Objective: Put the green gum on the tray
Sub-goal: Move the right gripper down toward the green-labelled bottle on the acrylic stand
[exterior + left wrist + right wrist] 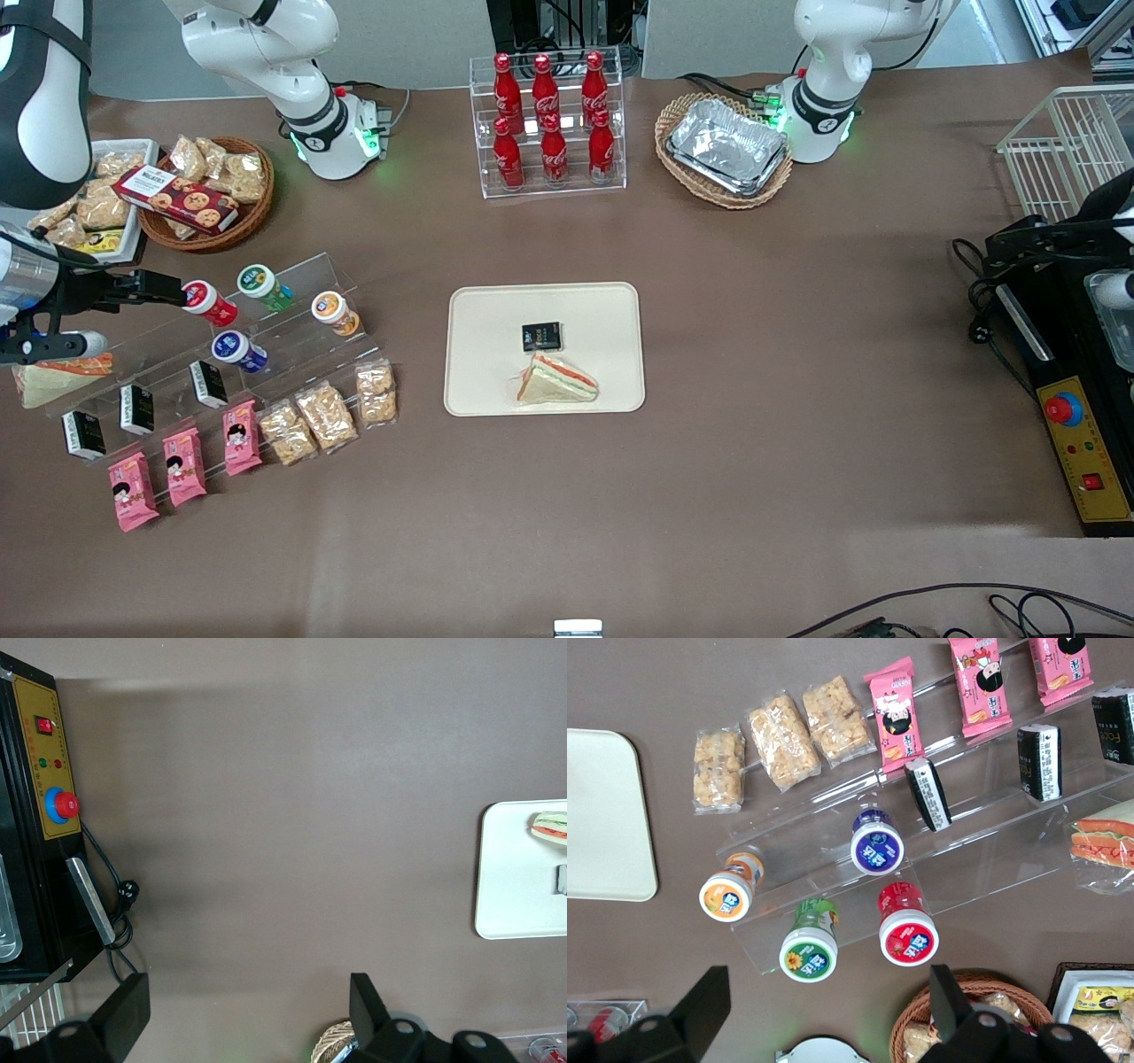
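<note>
The green gum [264, 287] lies on the top step of a clear acrylic stand, between a red-bodied bottle [209, 302] and an orange one [334, 313]. In the right wrist view the green gum [810, 943] shows its white lid with a green label. The cream tray [478, 310] lies at the table's middle, holding a black box [541, 336] and a wrapped sandwich [556, 381]; its corner shows in the right wrist view [602, 815]. My right gripper [102, 315] [824, 1010] hangs open and empty above the stand's end toward the working arm, apart from the green gum.
A blue gum [238, 351], black boxes, pink packets and snack bars fill the stand's lower steps. A wicker basket of snacks [208, 190] stands farther from the camera. A rack of cola bottles [549, 124] and foil trays [728, 146] stand at the back.
</note>
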`<control>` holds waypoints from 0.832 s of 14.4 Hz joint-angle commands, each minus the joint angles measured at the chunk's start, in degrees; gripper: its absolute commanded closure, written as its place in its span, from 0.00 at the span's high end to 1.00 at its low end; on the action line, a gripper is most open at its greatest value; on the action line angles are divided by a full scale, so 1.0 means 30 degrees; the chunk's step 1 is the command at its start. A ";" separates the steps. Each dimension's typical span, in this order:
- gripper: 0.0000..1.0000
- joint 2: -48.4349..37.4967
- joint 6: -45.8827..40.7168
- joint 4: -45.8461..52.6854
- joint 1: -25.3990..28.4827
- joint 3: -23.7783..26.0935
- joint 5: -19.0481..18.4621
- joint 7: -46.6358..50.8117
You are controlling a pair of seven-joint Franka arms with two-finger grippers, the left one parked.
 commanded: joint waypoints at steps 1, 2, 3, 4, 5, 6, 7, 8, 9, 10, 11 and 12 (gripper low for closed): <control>1.00 0.0388 -0.0296 0.0706 -0.0162 -0.0010 0.0315 -0.0297; 1.00 0.0417 -0.0295 0.0706 -0.0162 -0.0010 0.0286 -0.0325; 1.00 0.0417 -0.0237 0.0764 -0.0162 -0.0010 0.0286 -0.0326; 1.00 0.0446 -0.0237 0.0764 -0.0220 -0.0097 0.0286 -0.0355; 1.00 0.0446 -0.0237 0.0764 -0.0452 -0.0156 0.0489 -0.0326; 1.00 0.0388 -0.0266 0.0735 -0.0571 -0.0157 0.0781 -0.0355; 1.00 0.0127 -0.0556 0.0387 -0.0572 -0.0157 0.0842 -0.0355; 1.00 -0.0543 -0.0559 -0.0370 -0.0543 -0.0157 0.0842 -0.0326; 1.00 -0.1188 -0.0327 -0.1277 -0.0542 -0.0157 0.0842 -0.0297; 1.00 -0.1861 -0.0006 -0.2185 -0.0484 -0.0128 0.0842 -0.0209; 1.00 -0.2767 0.0549 -0.3413 -0.0455 -0.0098 0.0842 -0.0064; 1.00 -0.3878 0.1424 -0.4904 -0.0426 -0.0011 0.0784 -0.0033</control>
